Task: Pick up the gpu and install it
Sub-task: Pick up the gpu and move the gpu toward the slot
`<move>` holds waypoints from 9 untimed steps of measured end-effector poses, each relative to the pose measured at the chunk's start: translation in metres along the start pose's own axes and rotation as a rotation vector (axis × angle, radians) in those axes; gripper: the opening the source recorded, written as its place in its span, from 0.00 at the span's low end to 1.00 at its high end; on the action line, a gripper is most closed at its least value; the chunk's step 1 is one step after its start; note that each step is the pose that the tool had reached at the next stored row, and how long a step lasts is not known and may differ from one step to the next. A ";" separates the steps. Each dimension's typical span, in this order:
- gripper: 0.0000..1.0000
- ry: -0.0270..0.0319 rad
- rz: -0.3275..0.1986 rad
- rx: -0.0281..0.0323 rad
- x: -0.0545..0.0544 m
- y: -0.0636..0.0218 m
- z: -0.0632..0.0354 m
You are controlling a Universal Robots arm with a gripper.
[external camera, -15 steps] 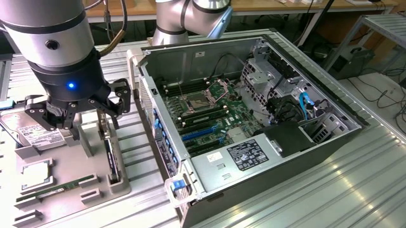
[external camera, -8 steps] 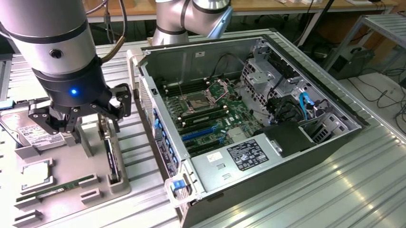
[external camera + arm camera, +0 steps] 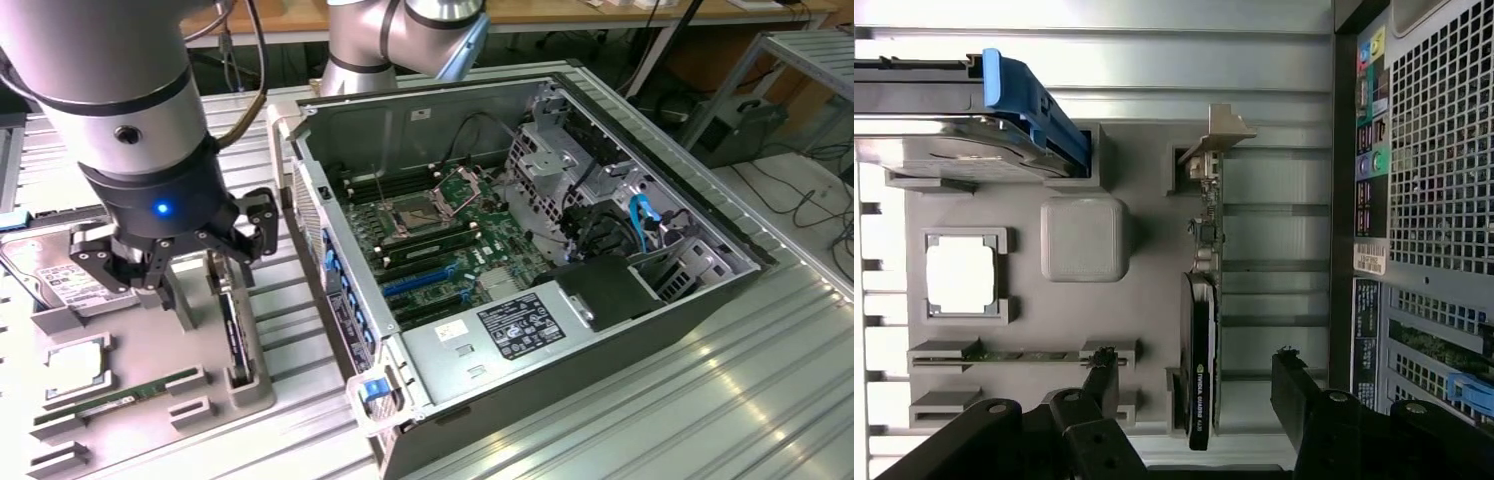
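The gpu (image 3: 235, 335) stands on edge in a slot of the grey parts tray (image 3: 134, 345) at the exterior view's lower left, which looks meant to leave both flat faces free for a pinch. The gripper (image 3: 187, 268) hovers right over it, jaws spread wide, one finger to each side of the card, nothing in its hold. The computer case (image 3: 400, 120) lies open just beside the tray.

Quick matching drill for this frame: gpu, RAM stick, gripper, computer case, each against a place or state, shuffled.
1 gpu
2 RAM stick
3 gripper
4 computer case

A open, fingers either side of the gpu
B side off, motherboard showing
C on edge in a slot of the tray
D thin green strip in the tray

Pairs: 1-C, 2-D, 3-A, 4-B
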State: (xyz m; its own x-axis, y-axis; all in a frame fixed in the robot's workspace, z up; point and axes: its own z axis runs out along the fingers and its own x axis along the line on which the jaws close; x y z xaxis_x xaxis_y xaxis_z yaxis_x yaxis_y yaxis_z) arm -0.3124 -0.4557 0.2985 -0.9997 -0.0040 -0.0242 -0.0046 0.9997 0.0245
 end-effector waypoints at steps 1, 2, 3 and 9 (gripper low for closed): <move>0.72 0.0000 0.000 0.0001 0.000 -0.0001 0.0023; 0.72 0.0000 0.000 0.0000 0.000 -0.0001 0.0038; 0.72 0.0001 0.001 0.0001 0.000 -0.0002 0.0073; 0.72 0.0000 0.001 0.0001 0.000 -0.0006 0.0196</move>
State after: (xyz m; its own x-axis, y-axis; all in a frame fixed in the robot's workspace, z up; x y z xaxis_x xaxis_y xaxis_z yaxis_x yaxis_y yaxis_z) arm -0.3124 -0.4558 0.2790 -0.9997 -0.0034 -0.0242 -0.0040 0.9997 0.0244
